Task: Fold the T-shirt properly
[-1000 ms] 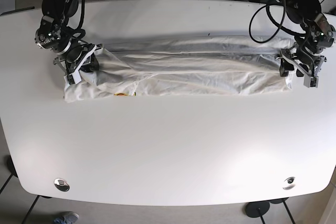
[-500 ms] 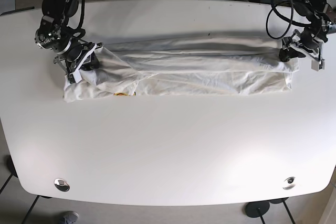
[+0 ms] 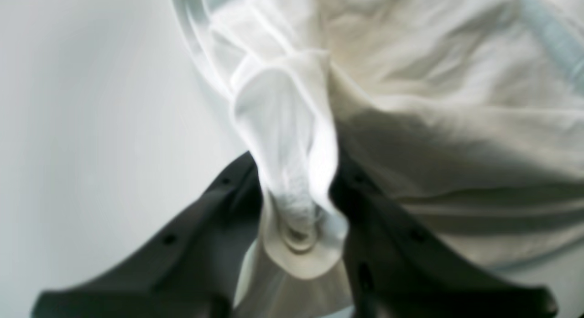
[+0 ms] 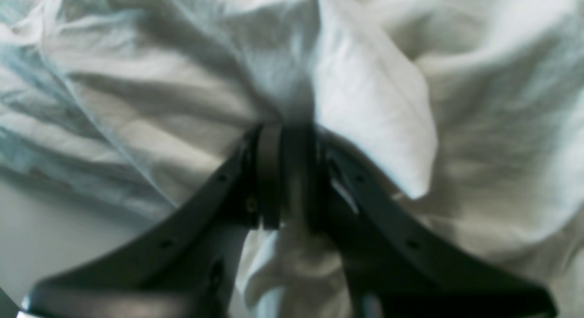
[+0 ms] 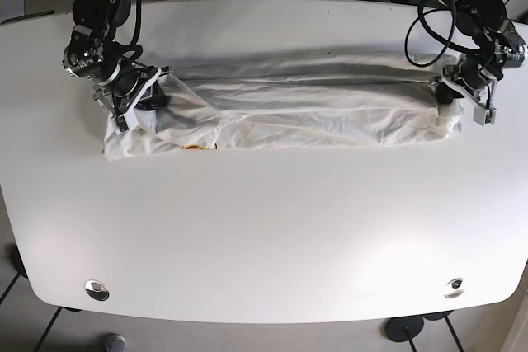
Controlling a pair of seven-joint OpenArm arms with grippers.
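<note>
T-shirt (image 5: pixel 289 113) lies stretched across the far counter (image 5: pixel 264 228), each of 2 end effectors, left (image 3: pixel 296 204) and right (image 4: pixel 287 172), clamped on bunched edge cloth; soft, light, limp fabric, best gripped at corners.

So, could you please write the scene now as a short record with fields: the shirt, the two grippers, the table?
garment: white T-shirt, spread as a long wrinkled band across the far half of the table
left gripper: shut on a bunched end of the T-shirt, at the right end in the base view
right gripper: shut on a fold of the T-shirt, at the other end
table: white table, near half bare
fold state: not yet a neat fold
</note>
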